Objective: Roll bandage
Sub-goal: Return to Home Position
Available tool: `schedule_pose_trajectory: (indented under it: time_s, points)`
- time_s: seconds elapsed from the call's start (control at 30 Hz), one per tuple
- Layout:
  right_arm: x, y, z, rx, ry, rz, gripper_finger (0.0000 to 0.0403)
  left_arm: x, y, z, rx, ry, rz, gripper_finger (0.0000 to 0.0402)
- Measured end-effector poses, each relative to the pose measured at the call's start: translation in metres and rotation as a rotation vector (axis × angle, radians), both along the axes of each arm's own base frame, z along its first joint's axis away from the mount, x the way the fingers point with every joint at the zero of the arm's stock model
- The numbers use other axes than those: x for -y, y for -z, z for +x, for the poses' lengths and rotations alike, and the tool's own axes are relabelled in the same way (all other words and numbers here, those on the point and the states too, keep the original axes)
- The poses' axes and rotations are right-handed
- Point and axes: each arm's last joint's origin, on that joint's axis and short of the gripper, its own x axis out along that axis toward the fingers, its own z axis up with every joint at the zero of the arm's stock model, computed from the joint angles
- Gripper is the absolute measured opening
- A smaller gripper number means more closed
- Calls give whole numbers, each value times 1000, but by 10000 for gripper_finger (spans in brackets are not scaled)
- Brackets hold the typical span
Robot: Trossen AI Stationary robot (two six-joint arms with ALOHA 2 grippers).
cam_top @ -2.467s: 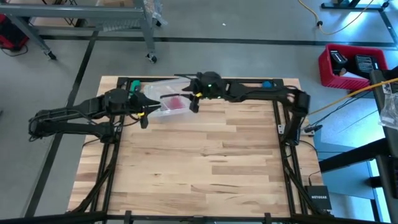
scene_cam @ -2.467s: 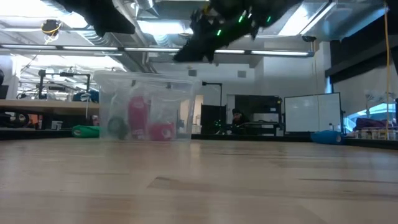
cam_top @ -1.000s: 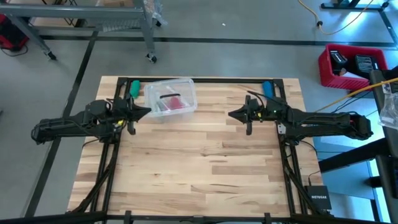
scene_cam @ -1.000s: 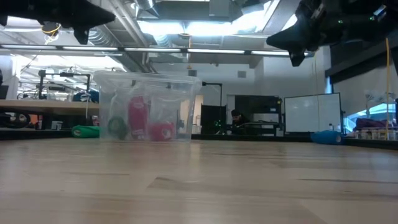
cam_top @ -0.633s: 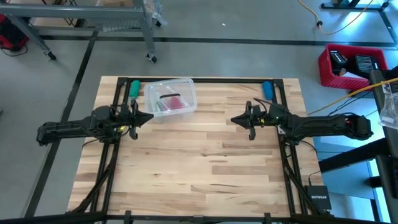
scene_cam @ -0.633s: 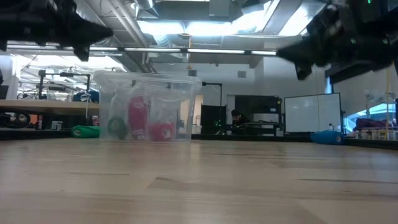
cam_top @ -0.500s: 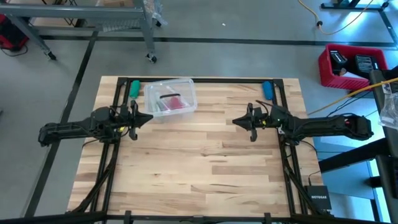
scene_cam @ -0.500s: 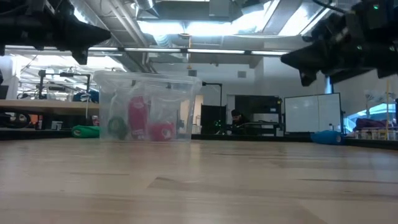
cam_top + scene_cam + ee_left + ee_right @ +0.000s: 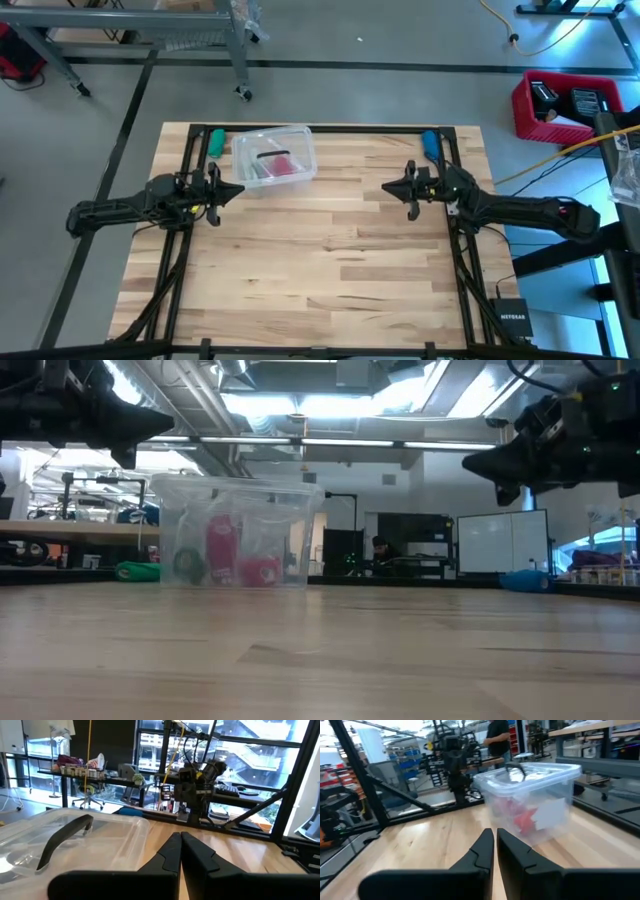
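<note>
There it was: the bandage [image 9: 281, 161] sat inside the clear box [image 9: 243, 143] at the far left of the table [image 9: 320, 260]. It was a red-pink bundle showing through the wall. The lid was on, its dark handle [image 9: 64, 836] lying across the top.

Over on that side the left gripper [image 9: 238, 188] hovered above the wood near the box's front edge, apart from it. Its jaws were pressed together and held nothing. The right gripper [image 9: 386, 188] hung over the right half of the table, well apart from the box, jaws likewise pressed together and empty. The two tips pointed at each other across the boards.

A green object [image 9: 214, 141] lay just beside the box at the far edge, and a blue object [image 9: 430, 144] lay at the far right. A person [image 9: 380, 548] showed in the room behind.
</note>
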Motion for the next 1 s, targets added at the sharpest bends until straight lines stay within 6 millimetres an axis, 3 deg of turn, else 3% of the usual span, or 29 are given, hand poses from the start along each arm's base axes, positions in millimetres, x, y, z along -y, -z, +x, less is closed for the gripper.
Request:
schedule_pose_trajectory:
  time_s: [0.13, 0.37, 1.0]
  points:
    - [4, -1, -4, 3, -18, 8, 26, 0, 0, 0, 0, 0, 1, 5]
    - [8, -3, -7, 47, 90, 223, 26, -1, 0, 0, 5, -21, -5, 5]
    - [-16, 0, -15, -3, 251, 205, 26, -1, 0, 0, 3, -26, 1, 6]
